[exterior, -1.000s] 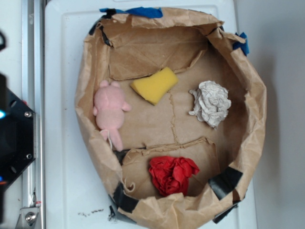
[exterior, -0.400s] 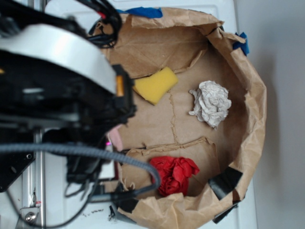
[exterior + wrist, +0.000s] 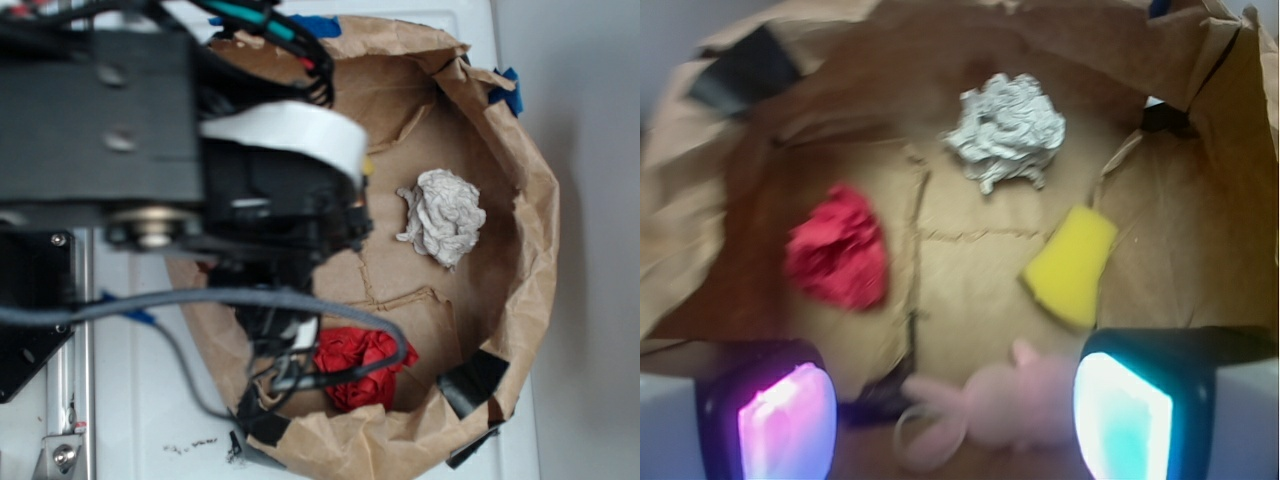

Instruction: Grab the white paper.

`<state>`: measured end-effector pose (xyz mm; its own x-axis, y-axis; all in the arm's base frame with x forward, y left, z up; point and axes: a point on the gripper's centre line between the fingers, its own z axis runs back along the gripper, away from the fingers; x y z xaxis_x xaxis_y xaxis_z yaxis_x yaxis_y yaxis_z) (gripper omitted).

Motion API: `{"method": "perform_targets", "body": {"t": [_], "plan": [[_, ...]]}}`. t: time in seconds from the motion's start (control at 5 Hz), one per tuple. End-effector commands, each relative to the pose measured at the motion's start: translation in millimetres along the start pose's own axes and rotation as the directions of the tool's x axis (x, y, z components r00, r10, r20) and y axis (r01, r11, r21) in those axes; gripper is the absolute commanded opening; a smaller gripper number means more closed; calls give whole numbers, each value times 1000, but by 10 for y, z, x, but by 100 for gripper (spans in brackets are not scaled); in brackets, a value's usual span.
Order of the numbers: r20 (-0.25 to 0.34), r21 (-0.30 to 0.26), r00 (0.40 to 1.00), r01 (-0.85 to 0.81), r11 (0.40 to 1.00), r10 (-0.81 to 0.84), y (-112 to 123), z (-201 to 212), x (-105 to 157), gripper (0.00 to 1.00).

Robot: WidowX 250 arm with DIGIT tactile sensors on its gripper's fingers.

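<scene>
The white paper (image 3: 441, 217) is a greyish crumpled wad lying on the right side of the brown paper bag's floor; in the wrist view the white paper (image 3: 1006, 130) lies far ahead, top centre. My gripper (image 3: 955, 420) is open, its two lit pads wide apart with only air between them, above the pink plush toy (image 3: 1020, 405). In the exterior view the arm (image 3: 180, 160) covers the bag's left half and hides the fingers. The paper lies well apart from the gripper.
The brown paper bag (image 3: 530, 270) has raised crumpled walls all round. Inside lie a red wrinkly wad (image 3: 365, 365), a yellow sponge (image 3: 1072, 265) and the pink plush toy. Black tape (image 3: 470, 380) patches the bag's rim.
The arm has swung in from the left and moved right over the bag, now covering the pink toy and the sponge in the exterior view. The objects have not moved.
</scene>
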<state>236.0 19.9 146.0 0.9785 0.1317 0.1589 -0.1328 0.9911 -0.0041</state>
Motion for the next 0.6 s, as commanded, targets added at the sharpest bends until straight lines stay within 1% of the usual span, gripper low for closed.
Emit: {"method": "perform_targets", "body": {"t": [0.0, 0.4], "plan": [[24, 29, 998, -51, 998, 50, 146, -211, 347, 100], [75, 24, 997, -31, 999, 29, 70, -373, 529, 100]]}}
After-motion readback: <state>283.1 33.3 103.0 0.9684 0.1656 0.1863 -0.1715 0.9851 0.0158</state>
